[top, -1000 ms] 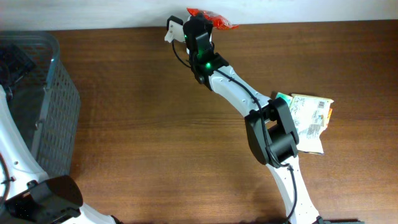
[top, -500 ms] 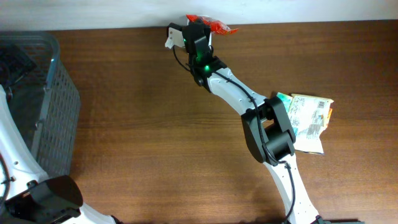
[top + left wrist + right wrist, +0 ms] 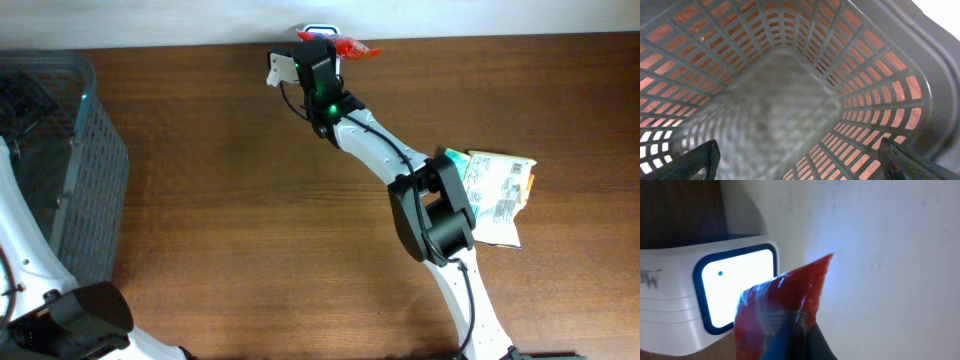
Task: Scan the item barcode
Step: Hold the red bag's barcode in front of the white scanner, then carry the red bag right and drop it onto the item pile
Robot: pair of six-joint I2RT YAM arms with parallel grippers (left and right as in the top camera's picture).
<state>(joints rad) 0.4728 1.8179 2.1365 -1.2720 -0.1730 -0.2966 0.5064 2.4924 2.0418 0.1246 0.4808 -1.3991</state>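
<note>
Right end effector (image 3: 322,42) clamped shut on a red packet (image 3: 775,315), held at the far edge of the desk (image 3: 230,200), just before the lit window of a white scanner (image 3: 737,287), left end effector (image 3: 802,162) spread wide, facing into a grey basket (image 3: 865,75)

A snack packet (image 3: 780,315) is being held before the scanner (image 3: 737,287) at the far edge of the worktop (image 3: 250,220); a basket (image 3: 95,180) is being kept left, food packs (image 3: 497,190) right.
</note>
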